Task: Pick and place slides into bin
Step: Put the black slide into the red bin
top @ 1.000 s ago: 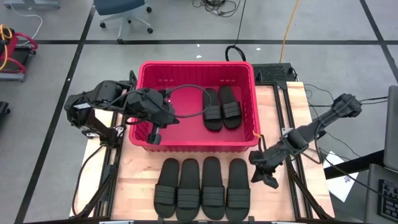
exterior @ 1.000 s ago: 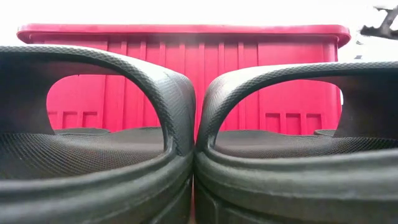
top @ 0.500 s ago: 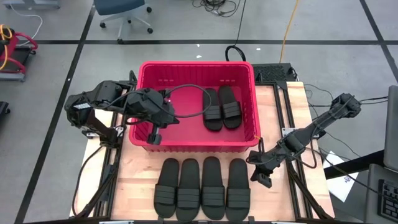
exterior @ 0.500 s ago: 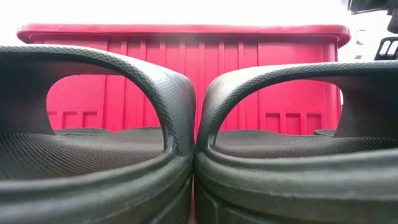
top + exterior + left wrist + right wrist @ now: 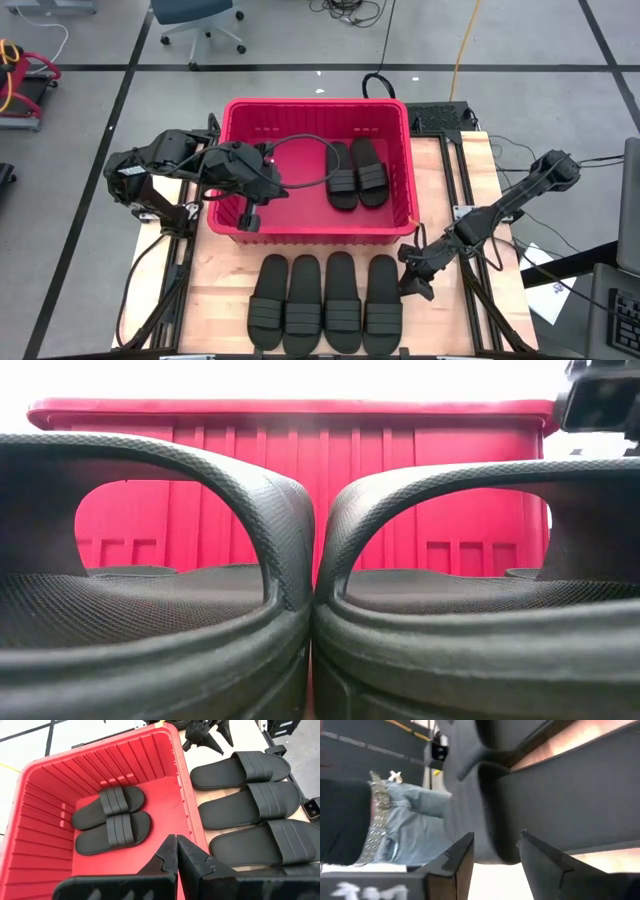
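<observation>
Right jaws parted beside black ribbed-strap slides (image 5: 325, 302).

Around the wooden table: floor clutter and a bystander

The wooden table (image 5: 225, 280) stands on a grey floor crossed by dark tape lines (image 5: 300, 68). Beyond its far side, a blue office chair (image 5: 197, 22) stands to the left, with loose cables and a yellow cord (image 5: 462, 40) running toward the table's far right corner. Papers (image 5: 550, 290) lie on the floor off the table's right side. In the right wrist view, a person in light jeans (image 5: 415, 827) with a studded belt (image 5: 376, 825) shows beyond the table.
</observation>
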